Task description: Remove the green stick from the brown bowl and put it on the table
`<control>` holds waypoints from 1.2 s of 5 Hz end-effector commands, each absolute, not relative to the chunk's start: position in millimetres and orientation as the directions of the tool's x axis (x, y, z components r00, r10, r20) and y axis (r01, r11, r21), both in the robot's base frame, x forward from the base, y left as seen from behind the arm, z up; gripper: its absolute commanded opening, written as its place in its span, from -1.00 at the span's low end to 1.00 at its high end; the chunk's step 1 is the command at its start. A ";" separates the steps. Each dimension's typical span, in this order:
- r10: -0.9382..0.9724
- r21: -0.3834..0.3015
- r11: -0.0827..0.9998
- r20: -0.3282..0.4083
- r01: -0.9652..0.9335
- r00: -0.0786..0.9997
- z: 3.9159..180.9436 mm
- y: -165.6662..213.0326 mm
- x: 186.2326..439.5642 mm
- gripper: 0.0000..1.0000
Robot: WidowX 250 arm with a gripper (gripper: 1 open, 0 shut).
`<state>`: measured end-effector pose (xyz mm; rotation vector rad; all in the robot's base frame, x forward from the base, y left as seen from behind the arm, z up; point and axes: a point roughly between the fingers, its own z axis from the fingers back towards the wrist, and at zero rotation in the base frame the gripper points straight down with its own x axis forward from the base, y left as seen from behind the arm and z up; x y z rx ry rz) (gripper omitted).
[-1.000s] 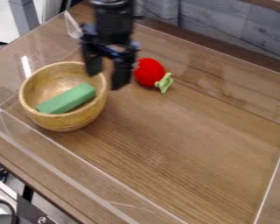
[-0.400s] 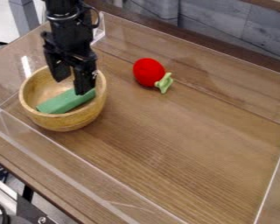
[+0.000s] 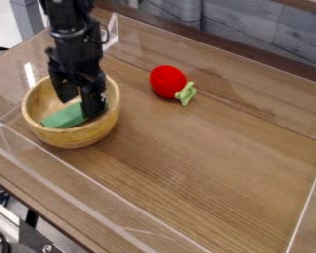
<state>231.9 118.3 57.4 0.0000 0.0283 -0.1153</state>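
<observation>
The brown bowl (image 3: 71, 130) sits at the left of the wooden table. Inside it lies the green stick (image 3: 63, 118), partly hidden by my gripper. My black gripper (image 3: 76, 99) points straight down into the bowl, open, with its fingers straddling the right end of the stick. Whether the fingers touch the stick cannot be told.
A red strawberry-like toy (image 3: 170, 81) with a green leaf lies right of the bowl. Clear acrylic walls (image 3: 188, 222) ring the table (image 3: 213, 148) along the front, left and right edges.
My gripper has moved left from beside the red toy and dropped down into the bowl over the green stick. It stayed open. The stick and bowl have not moved.
</observation>
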 end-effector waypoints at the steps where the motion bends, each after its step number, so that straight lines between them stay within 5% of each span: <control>1: -0.088 0.008 0.996 -0.003 0.088 0.996 51.6 121.3 235.9 1.00; 3: -0.099 -0.006 0.995 -0.007 0.099 0.995 39.4 126.1 243.9 1.00; 6: -0.254 -0.066 0.965 0.008 0.254 0.967 53.6 144.6 245.6 1.00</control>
